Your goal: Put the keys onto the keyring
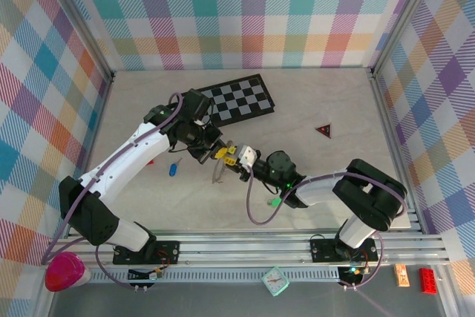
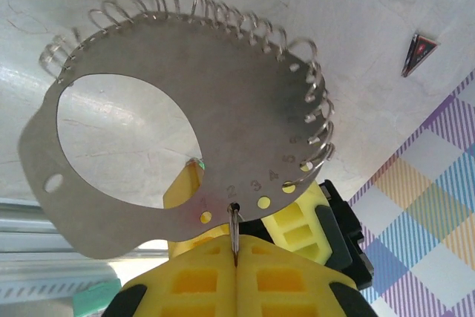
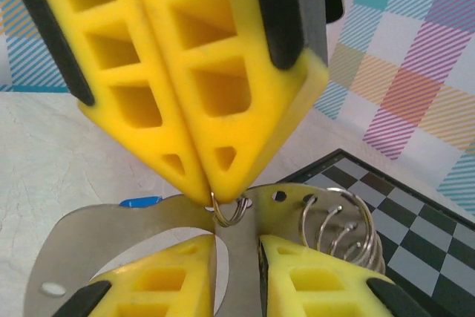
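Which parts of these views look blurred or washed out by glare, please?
Left wrist: glare whitens the table beside the keyring, which is sharp. Right wrist: the left gripper is soft, the chessboard crisper. Top external: evenly lit, sharp.

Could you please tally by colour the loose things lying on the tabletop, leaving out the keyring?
Blue: 1, the blue key
Green: 1, the green key
Red: 2, the triangle and the small block
Black-and-white: 1, the chessboard
Total: 5
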`<action>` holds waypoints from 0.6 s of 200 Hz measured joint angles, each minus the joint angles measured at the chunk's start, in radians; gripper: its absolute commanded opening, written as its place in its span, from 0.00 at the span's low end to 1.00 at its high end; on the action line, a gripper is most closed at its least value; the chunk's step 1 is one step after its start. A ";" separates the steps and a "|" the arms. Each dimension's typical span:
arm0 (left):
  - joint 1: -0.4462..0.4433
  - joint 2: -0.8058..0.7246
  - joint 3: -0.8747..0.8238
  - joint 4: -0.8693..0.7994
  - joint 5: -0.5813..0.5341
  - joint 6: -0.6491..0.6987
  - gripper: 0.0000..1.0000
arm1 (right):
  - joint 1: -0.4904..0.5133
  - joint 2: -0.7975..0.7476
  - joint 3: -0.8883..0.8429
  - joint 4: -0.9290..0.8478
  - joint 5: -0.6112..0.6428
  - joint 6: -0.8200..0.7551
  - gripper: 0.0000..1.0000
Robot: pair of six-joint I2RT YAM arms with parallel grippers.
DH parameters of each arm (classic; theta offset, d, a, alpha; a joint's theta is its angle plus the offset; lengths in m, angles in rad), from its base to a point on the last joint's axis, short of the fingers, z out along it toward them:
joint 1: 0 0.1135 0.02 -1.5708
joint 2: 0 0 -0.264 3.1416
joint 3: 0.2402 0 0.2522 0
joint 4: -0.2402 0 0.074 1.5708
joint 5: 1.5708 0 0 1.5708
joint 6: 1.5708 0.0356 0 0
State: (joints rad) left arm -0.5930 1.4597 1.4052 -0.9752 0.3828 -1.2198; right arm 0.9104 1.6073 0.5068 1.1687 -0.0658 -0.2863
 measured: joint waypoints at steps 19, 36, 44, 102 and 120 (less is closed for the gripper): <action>0.001 0.000 0.000 -0.001 0.009 -0.013 0.00 | 0.000 0.000 -0.012 0.022 -0.011 -0.007 0.21; 0.001 0.000 0.000 -0.003 0.016 -0.023 0.00 | 0.000 0.000 -0.017 0.030 -0.023 -0.011 0.21; 0.003 0.000 0.000 -0.003 0.018 -0.027 0.00 | 0.000 0.000 -0.018 0.034 -0.028 -0.011 0.21; 0.007 0.000 -0.011 -0.010 0.021 -0.048 0.00 | 0.000 -0.010 -0.023 0.048 -0.029 -0.014 0.23; 0.009 0.000 -0.012 -0.017 0.021 -0.049 0.00 | 0.000 -0.021 -0.031 0.048 -0.023 -0.015 0.23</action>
State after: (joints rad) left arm -0.5838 1.4593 1.3933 -0.9920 0.4034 -1.2686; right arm 0.9104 1.5860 0.4759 1.2163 -0.0891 -0.3012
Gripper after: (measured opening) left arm 0.045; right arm 0.233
